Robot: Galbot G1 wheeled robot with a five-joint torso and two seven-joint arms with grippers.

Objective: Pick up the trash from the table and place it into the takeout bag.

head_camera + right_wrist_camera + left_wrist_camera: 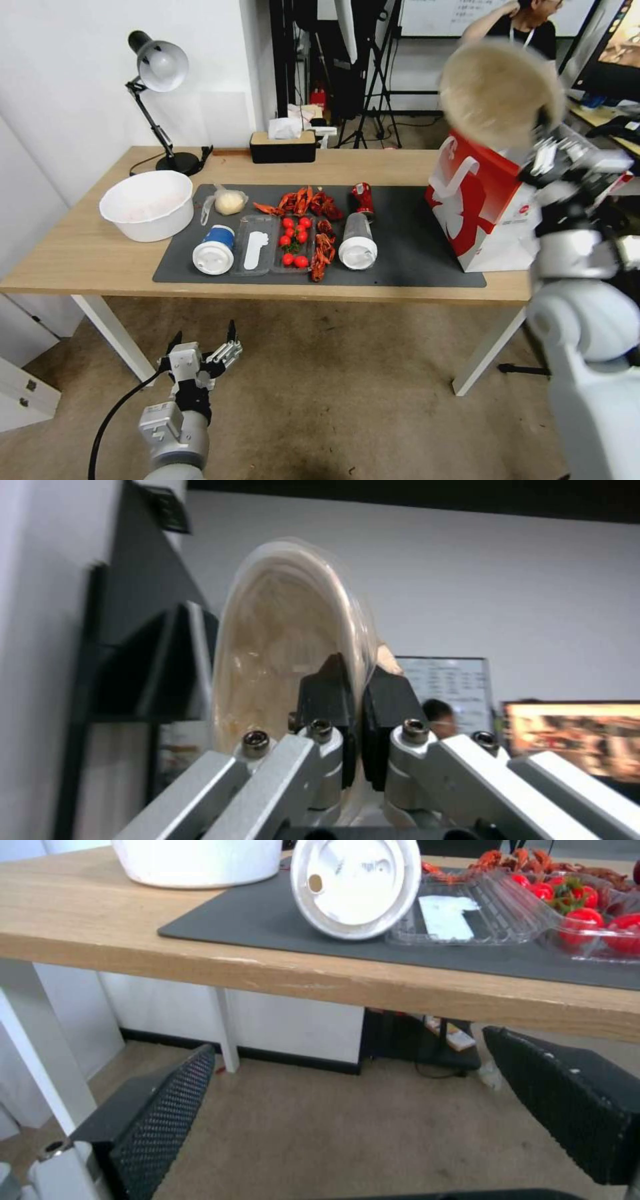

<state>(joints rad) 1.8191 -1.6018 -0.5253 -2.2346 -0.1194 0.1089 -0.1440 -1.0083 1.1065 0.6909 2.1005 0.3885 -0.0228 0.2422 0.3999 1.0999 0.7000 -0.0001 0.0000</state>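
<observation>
**Right gripper holds bowl above takeout bag**

Right gripper jaws clamped on the rim of the beige bowl, bowl tilted on edge, raised above the open top of the takeout bag. Bag stands upright at the table's right end, partly on the dark mat. Left gripper jaws spread wide, holding nothing, low in front of the table edge. On the mat: blue cup and clear cup lying on their sides, red can, clear bag with yellow lump. White tub at left.
</observation>
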